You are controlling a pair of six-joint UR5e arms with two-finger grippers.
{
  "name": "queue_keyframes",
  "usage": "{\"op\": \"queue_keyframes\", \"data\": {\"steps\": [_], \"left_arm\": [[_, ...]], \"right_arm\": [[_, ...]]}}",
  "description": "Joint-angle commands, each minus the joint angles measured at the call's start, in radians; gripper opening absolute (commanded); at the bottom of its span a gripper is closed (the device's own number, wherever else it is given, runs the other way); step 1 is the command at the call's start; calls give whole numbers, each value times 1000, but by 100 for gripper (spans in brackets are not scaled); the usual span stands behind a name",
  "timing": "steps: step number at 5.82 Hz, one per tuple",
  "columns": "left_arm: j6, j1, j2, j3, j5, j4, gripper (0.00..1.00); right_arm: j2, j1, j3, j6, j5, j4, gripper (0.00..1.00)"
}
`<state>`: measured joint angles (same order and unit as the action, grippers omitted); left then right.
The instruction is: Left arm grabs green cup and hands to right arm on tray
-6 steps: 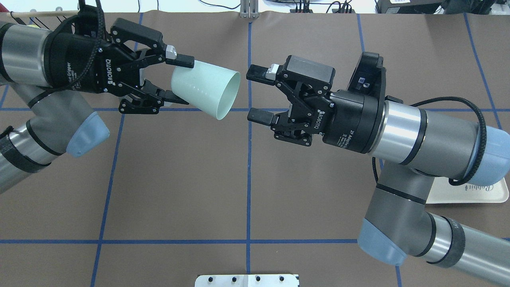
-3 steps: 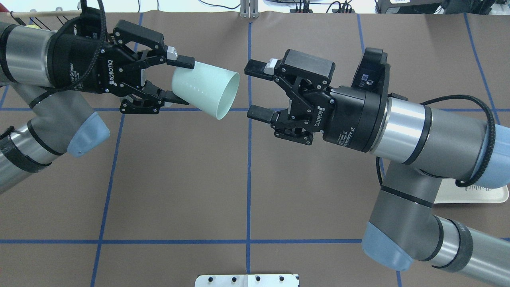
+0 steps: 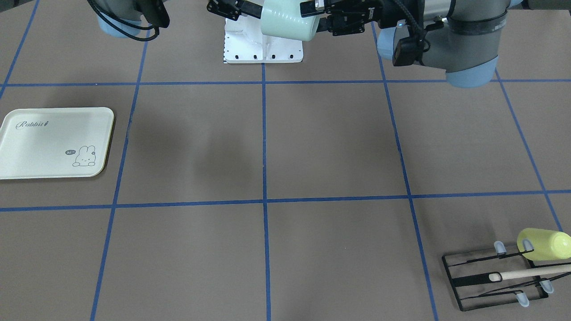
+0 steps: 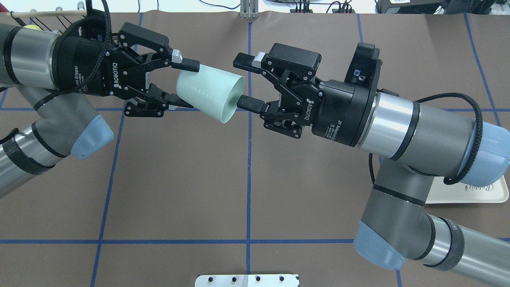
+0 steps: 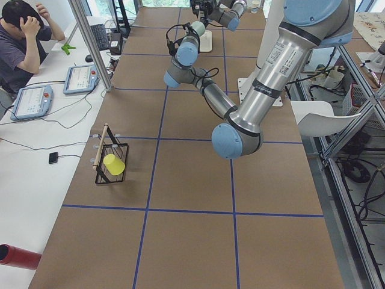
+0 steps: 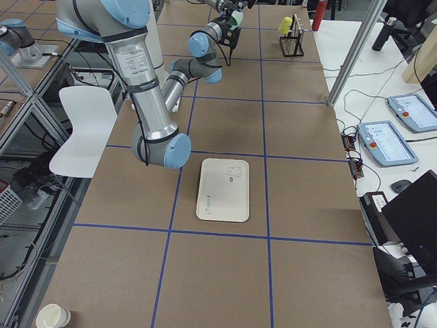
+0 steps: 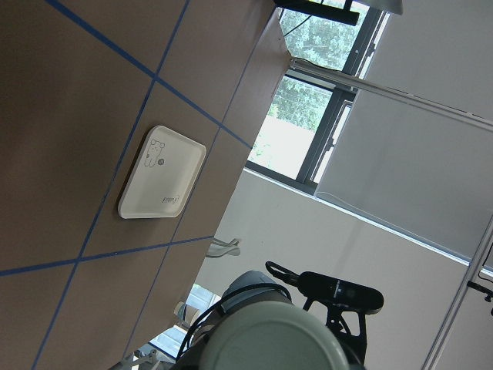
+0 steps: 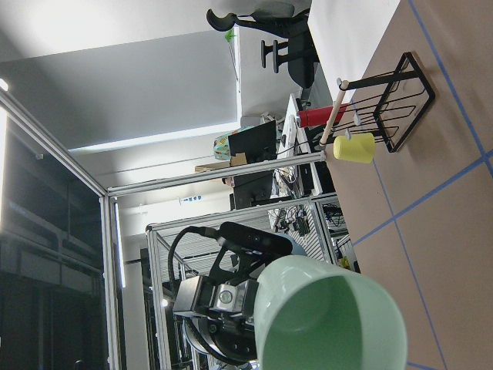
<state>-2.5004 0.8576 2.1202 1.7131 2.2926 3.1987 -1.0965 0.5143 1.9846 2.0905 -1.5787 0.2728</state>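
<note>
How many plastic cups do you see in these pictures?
2. The pale mint-green plastic cup is held by the left tool; the yellow-green plastic cup sits on the black wire rack.

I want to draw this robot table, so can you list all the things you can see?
green cup: one, pale mint, held sideways in the air between the pincers
tray: one, cream with a bunny, on the table, robot's right side
yellow-green cup: one, on the rack
wire rack: one, black, far corner on the robot's left
wooden stick: one, tan, across the rack
table: one, brown with blue lines
left pincer: one, black, shut on the green cup's base
right pincer: one, black, open at the cup's rim
</note>
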Motion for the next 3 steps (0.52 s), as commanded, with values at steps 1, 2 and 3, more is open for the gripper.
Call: {"op": "queue_keyframes", "data": {"steps": [1,2,3], "left_arm": [[0,-6,0,0,2,0,0],[0,-9,-2,0,4,0,0],[0,-11,-2,3,2,0,0]], "right_arm": [[6,1,-1,2,2,3,84],[6,1,-1,2,2,3,84],[6,1,0,0,2,5,84]]}}
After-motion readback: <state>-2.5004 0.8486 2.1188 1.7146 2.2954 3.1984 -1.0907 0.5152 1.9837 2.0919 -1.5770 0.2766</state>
